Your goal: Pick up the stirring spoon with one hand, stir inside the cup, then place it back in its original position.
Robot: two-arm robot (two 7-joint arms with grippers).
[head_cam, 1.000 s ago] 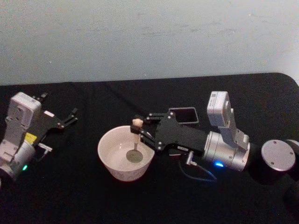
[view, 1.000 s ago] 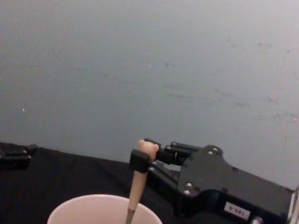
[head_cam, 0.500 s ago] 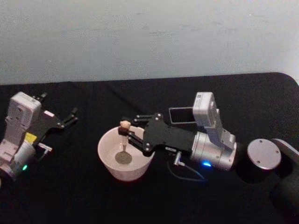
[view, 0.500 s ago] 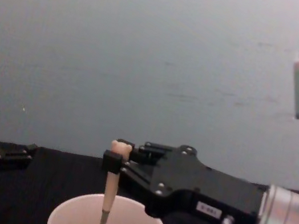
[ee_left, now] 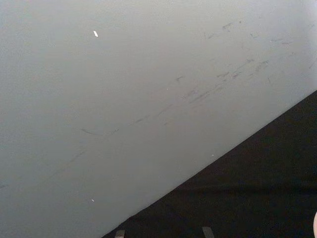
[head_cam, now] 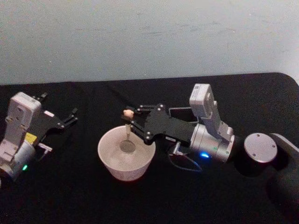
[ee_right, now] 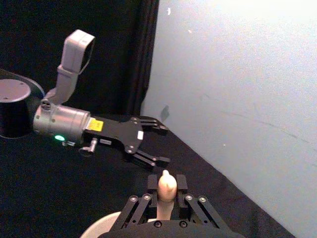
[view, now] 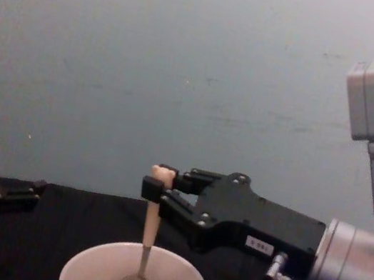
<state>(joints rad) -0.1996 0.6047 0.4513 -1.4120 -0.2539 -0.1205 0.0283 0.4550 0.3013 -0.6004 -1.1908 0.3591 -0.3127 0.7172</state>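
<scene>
The cream-white cup (head_cam: 112, 161) (view: 88, 268) sits on the black table, left of centre. My right gripper (head_cam: 129, 119) (view: 155, 187) (ee_right: 167, 196) is shut on the beige handle of the stirring spoon (head_cam: 127, 128) (view: 150, 224) (ee_right: 166, 186), just under its small bear head. The spoon hangs nearly upright with its metal bowl down inside the cup. Behind the right wrist, the dark grey square holder (head_cam: 180, 113) is partly hidden. My left gripper (head_cam: 71, 116) (ee_right: 153, 144) rests open at the far left, well clear of the cup.
A black cloth covers the table (head_cam: 70, 196) up to a pale wall (head_cam: 149, 37). A round silver arm joint (head_cam: 259, 148) sits at the right. A thin cable (head_cam: 184, 163) loops under the right wrist.
My right gripper has shifted the spoon from the cup's right side to its left and then back toward the far middle, with the spoon bowl staying inside the cup. The left arm has not moved.
</scene>
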